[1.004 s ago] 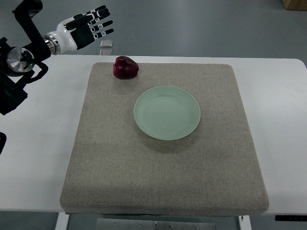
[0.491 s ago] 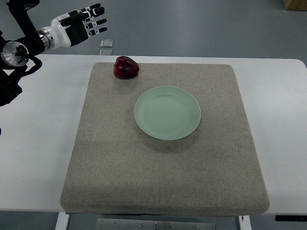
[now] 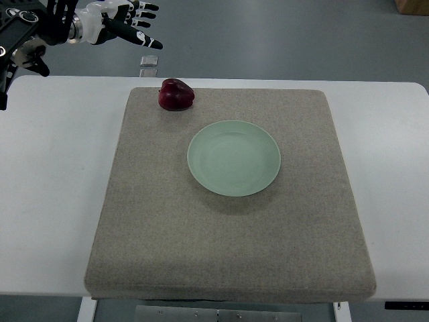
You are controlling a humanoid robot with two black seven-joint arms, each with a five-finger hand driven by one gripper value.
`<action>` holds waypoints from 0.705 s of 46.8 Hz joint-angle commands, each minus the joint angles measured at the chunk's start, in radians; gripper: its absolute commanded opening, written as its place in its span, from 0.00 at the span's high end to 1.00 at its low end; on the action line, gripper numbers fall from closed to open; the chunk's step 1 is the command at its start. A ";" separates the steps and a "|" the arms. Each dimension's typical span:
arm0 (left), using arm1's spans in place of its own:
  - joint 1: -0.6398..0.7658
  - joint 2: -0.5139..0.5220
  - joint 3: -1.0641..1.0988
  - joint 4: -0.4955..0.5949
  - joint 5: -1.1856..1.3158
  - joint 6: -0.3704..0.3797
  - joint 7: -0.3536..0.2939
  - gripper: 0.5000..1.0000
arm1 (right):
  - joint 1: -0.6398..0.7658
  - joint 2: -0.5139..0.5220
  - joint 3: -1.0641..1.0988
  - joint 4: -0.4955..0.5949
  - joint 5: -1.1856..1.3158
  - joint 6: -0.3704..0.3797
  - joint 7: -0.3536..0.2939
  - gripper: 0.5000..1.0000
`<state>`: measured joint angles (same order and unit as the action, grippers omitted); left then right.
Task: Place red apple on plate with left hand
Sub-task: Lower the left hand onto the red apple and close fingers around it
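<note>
My fingers (image 3: 144,37) on the left hand (image 3: 117,23) are spread loose and hold nothing, hovering high in the far left corner, beyond the desk (image 3: 53,181) edge and above the grey floor (image 3: 281,37). Just beneath the fingertips a small clear square thing (image 3: 148,60) lies on the floor (I cannot tell what it is). Nearer to me the red apple (image 3: 176,94) sits at the far left corner of the grey mat (image 3: 228,235), well apart from my hand. The pale green plate (image 3: 234,157) rests empty near the mat's middle, near the apple but not touching it.
</note>
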<state>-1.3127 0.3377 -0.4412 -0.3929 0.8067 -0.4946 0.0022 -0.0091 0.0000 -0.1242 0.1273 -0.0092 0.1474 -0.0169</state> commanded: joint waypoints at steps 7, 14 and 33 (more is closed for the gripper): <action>-0.034 0.000 0.140 -0.098 0.248 0.005 -0.068 0.00 | 0.000 0.000 0.000 0.000 0.000 0.000 0.000 0.07; -0.080 -0.017 0.278 -0.098 0.299 0.013 -0.114 0.00 | 0.000 0.000 0.000 0.000 0.000 0.000 0.000 0.07; -0.063 -0.137 0.334 -0.051 0.388 0.094 -0.113 0.01 | 0.000 0.000 0.000 0.000 0.000 0.001 0.000 0.07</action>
<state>-1.3813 0.2167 -0.1158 -0.4685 1.1930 -0.4079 -0.1122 -0.0092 0.0000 -0.1242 0.1274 -0.0092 0.1477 -0.0168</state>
